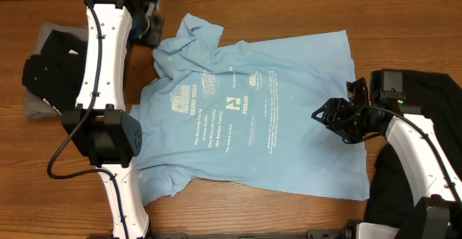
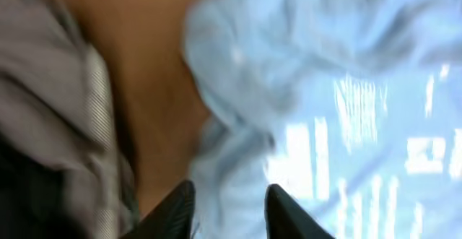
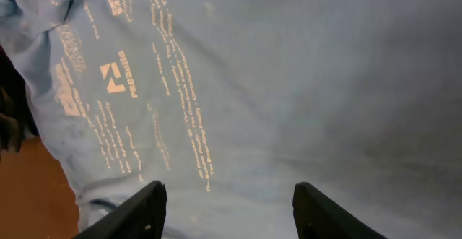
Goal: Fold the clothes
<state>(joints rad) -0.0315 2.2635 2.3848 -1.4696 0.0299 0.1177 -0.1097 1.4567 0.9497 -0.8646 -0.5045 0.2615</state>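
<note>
Hovering over sky-blue tee (image 1: 253, 102): R fingers (image 3: 148, 211) spread wide, L fingers (image 2: 177, 211) apart, view blurry.

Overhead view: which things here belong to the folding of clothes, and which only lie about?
For the job:
sky-blue T-shirt, spread out
black and grey clothes, left
black cloth, right, probably a garment

Not part of it:
wooden table
left arm's cable

A: How's the left arm (image 1: 101, 58)?
B: Stretched far forward; left end effector (image 1: 149, 27) turned rightward, fingers (image 2: 173, 211) slightly parted, view blurred.
A: And the right arm (image 1: 419, 145)?
B: Bent, reaching left; right end effector (image 1: 326, 114) spread wide.
</note>
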